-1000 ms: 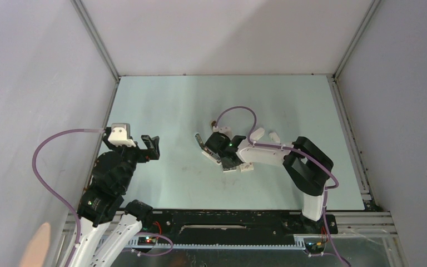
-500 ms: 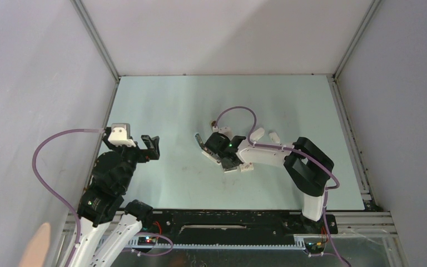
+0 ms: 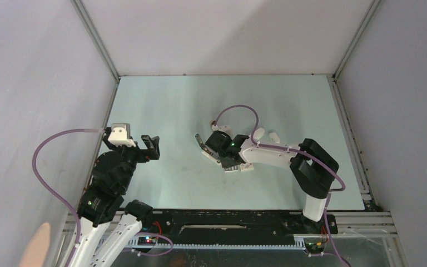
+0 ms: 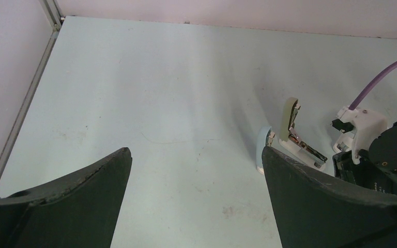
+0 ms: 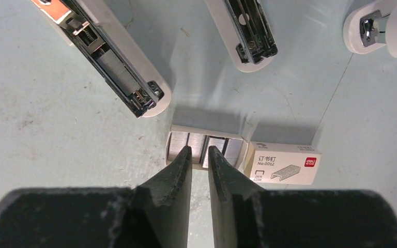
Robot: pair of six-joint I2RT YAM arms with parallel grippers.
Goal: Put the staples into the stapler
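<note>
We're seeing right gripper [image 5: 199, 151] jaws nearly closed above the staples [image 5: 179, 144], holding nothing; left gripper [image 4: 196, 152] jaws gaping, cropped at bottom.

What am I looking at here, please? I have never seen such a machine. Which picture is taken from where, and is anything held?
The machine is two robot arms bolted to a table, each ending in a two-finger gripper. The wide picture comes from a camera above. The other two come from cameras on the wrists, so each shows its own dark fingers at the bottom.

On the table lie an opened stapler and a white box with its tray pulled out, and the staples are in that tray.

The left gripper is wide open and holds nothing. The right gripper has its fingers slightly apart above the staples in the tray and holds nothing.
</note>
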